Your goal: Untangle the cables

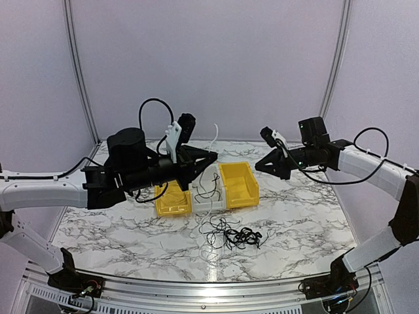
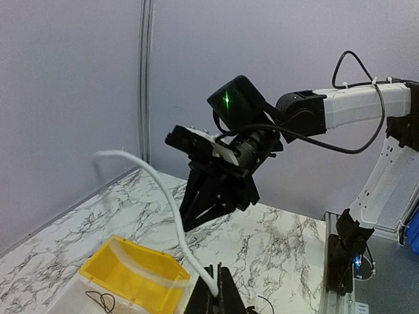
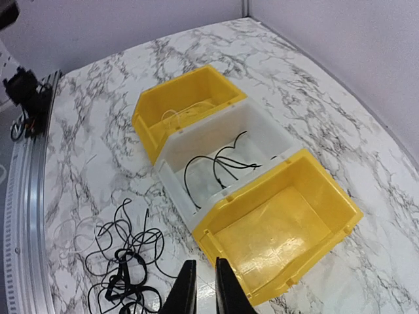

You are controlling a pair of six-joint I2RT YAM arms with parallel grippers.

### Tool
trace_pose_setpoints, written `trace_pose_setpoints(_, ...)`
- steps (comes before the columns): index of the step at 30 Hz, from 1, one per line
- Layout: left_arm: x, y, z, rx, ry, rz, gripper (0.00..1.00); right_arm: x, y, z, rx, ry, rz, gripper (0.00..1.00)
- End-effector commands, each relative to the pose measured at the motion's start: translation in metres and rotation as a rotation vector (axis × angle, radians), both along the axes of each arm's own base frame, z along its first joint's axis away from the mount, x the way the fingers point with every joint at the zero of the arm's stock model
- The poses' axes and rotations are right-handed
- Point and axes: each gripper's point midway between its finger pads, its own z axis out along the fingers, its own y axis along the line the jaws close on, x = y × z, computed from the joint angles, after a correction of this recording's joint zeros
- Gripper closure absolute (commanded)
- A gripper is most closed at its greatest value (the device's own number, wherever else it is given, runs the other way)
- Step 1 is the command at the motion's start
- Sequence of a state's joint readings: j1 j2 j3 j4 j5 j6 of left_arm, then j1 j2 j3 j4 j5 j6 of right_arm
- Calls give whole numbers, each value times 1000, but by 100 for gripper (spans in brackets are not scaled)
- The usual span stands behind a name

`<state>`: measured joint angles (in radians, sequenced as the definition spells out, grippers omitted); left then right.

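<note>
Arms reach in from either side over the middle of the table (image 1: 131, 242), both raised well above it. The left gripper (image 2: 217, 280) points across toward the right arm, its jaws pinched tight on the pale cable (image 2: 169, 193). That cord rises out of the fingertips, arches over and ends free in the air, its tip blurred. The right gripper (image 3: 201, 278) tilts down over the table just in front of the bins. Its fingers stand a narrow slit apart with nothing between them.

Three bins sit in a row mid-table, nearer the far edge. The clear bin (image 3: 262, 131) stands between the two yellow bins (image 3: 281, 222). A few thin black strands (image 3: 219, 167) lie curled in the clear one. The black tangle (image 3: 124, 268) rests on bare marble just in front of the bins, toward the near edge. It is loose loops around a denser knot.

The left arm covers part of the left-hand yellow bin from above. The left wrist view cuts off its own fingers at the bottom. Which strand runs where inside the knot cannot be made out.
</note>
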<state>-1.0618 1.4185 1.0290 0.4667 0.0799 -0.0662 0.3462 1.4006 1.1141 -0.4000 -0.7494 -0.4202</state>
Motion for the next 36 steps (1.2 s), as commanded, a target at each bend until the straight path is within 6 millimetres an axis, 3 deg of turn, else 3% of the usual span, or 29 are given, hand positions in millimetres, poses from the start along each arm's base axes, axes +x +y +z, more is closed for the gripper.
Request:
trace_pose_setpoints(1, 15, 29, -19, 85, 54, 77, 100, -26, 17, 6, 4, -65, 122, 83)
trace_pose_setpoints(6, 44, 66, -25, 162, 89, 247, 100, -47, 7, -10, -23, -7, 145, 63)
trace_pose_setpoints(12, 63, 103, -33, 264, 56, 396, 100, -45, -32, -33, -76, -20, -2, 62)
trace_pose_setpoints(18, 92, 127, -44, 342, 40, 465, 100, -36, -70, -48, -59, -48, -165, 62)
trace_pose_setpoints(24, 120, 137, -71, 383, 71, 471, 100, -26, -97, -67, -96, -71, -259, 62)
trace_pose_setpoints(30, 144, 135, -91, 402, 80, 474, 100, -23, -101, -76, -124, -82, -270, 62)
trace_pose_setpoints(36, 155, 130, -108, 438, 87, 460, 100, -22, -104, -82, -146, -86, -278, 62)
